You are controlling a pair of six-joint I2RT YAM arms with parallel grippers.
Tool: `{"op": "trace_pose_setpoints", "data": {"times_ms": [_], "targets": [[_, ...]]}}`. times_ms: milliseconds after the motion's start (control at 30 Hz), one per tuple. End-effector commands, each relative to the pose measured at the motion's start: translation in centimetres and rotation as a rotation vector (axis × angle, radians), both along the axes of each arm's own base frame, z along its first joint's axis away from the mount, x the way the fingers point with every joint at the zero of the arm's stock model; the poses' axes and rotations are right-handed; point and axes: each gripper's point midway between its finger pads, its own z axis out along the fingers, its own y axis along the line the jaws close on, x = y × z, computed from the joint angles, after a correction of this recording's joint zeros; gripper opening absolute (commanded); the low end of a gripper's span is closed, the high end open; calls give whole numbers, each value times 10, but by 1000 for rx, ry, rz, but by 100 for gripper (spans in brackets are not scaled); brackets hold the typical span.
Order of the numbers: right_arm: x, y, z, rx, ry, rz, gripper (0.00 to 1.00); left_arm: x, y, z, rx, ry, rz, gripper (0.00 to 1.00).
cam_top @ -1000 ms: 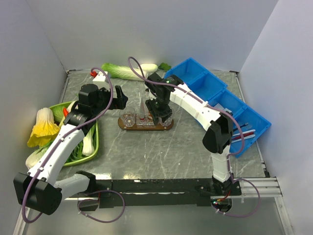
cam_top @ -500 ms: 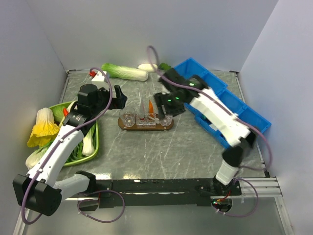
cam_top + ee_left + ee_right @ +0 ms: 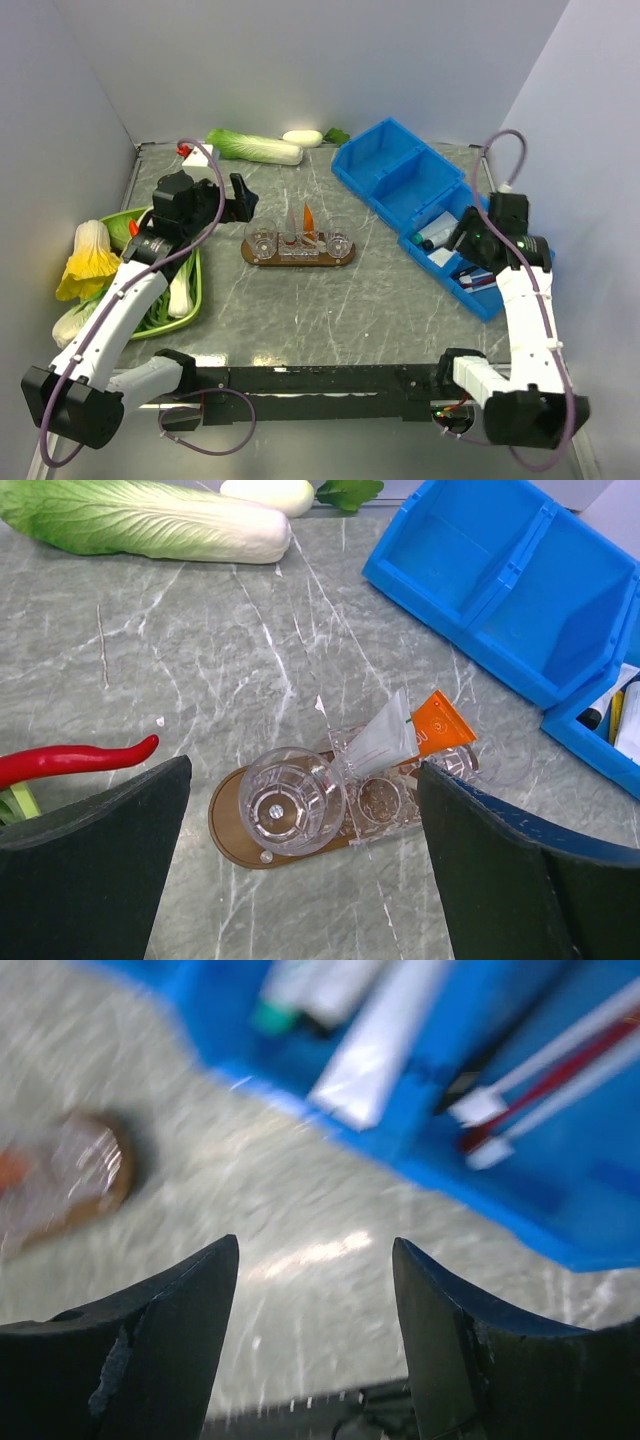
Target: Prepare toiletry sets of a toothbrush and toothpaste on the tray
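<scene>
Right fingers [image 3: 315, 1242] are apart with nothing between them, hovering over the tabletop [image 3: 330, 310] just beside the near end of the blue bin [image 3: 365, 195]; that view is blurred. A white toothbrush [image 3: 560, 1048] lies in the bin's near compartment. Green dish [image 3: 197, 290] sits at the left. Mid-tabletop: tray [image 3: 232, 825] carries clear cups [image 3: 290, 800] in a row. Toothpaste [image 3: 440, 725] stands tilted among them, orange end up; cannot tell which cup. Left fingers [image 3: 304, 766] are spread wide and empty above the tray's left end. Cabbage [image 3: 255, 147] lies at the far edge.
</scene>
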Motion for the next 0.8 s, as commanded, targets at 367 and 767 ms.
{"op": "trace_pose_setpoints", "data": {"times_ms": [367,767], "targets": [[25,-109,-98,-28,39,-390,65,-3,-14,6,43,-37,-3,99],[56,-136,-139,-36,119,-452,59,-2,-19,-2,74,-17,-6,99]]}}
